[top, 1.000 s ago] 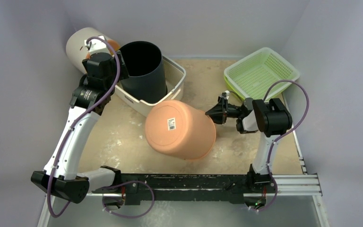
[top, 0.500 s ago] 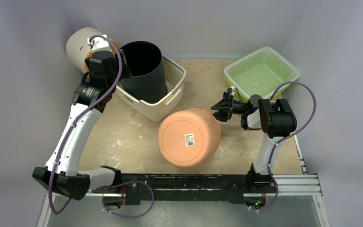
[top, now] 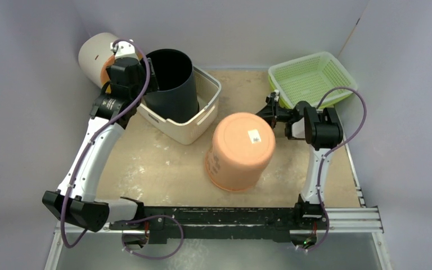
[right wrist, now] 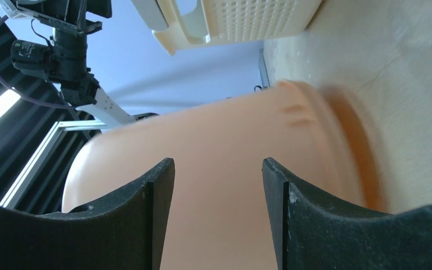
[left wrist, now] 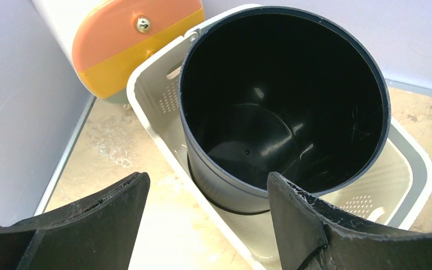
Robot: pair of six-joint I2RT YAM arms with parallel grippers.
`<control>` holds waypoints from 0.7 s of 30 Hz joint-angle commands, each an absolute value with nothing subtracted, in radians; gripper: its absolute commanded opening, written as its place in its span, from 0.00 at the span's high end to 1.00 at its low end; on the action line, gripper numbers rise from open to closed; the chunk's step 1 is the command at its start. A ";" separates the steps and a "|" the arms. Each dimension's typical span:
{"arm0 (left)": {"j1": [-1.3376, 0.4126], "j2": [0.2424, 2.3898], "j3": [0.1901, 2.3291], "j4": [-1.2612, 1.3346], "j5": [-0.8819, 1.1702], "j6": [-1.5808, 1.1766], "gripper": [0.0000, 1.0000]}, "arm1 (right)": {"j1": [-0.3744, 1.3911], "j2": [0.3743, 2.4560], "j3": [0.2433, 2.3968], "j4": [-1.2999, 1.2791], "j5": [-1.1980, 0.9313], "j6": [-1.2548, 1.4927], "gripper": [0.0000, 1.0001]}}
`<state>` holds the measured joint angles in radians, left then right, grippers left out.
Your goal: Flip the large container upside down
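Because the right wrist view is smeared with blur, the rim of the large container (right wrist: pixel 214 146) is hard to make out there, and I cannot tell whether it sits flat on the tabletop (top: pixel 152 163) all the way round. The mouth is hidden in every view. The right end effector (top: pixel 270 110) has its fingers spread wide, and the container's peach wall fills the gap between them in its own camera; whether either pad touches the wall cannot be told. From above, the fingertips are just beside the container's upper right edge.

The large container (top: pixel 241 151) stands in the middle of the tabletop, right of the white basket (top: pixel 202 121). Its base with the small label is turned up, its mouth down and its long axis close to vertical.

A second ago it lay tipped nearer the arms, base facing up and left; half a second ago it was still leaning. The right arm has swung back toward the green basket (top: pixel 309 79), which now sits turned a little differently. The left end effector (left wrist: pixel 208 180), fingers wide and holding nothing, hangs over the black bin (left wrist: pixel 281 112) much as before
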<state>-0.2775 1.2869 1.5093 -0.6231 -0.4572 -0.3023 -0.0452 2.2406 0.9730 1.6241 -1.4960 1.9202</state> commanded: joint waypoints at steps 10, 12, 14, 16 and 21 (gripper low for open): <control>-0.281 1.295 1.523 -0.595 -0.466 -0.288 0.23 | -0.101 2.342 1.334 2.052 -1.403 1.993 0.39; -0.282 1.302 1.526 -0.593 -0.467 -0.291 0.23 | -0.100 2.320 1.374 2.052 -1.410 2.004 0.39; -0.282 1.311 1.528 -0.589 -0.462 -0.293 0.23 | -0.100 2.300 1.413 2.052 -1.410 2.021 0.38; -0.282 1.317 1.528 -0.584 -0.458 -0.298 0.23 | -0.101 2.281 1.464 2.051 -1.402 2.043 0.38; -0.282 1.329 1.529 -0.579 -0.449 -0.300 0.23 | -0.100 2.271 1.586 2.051 -1.361 2.093 0.38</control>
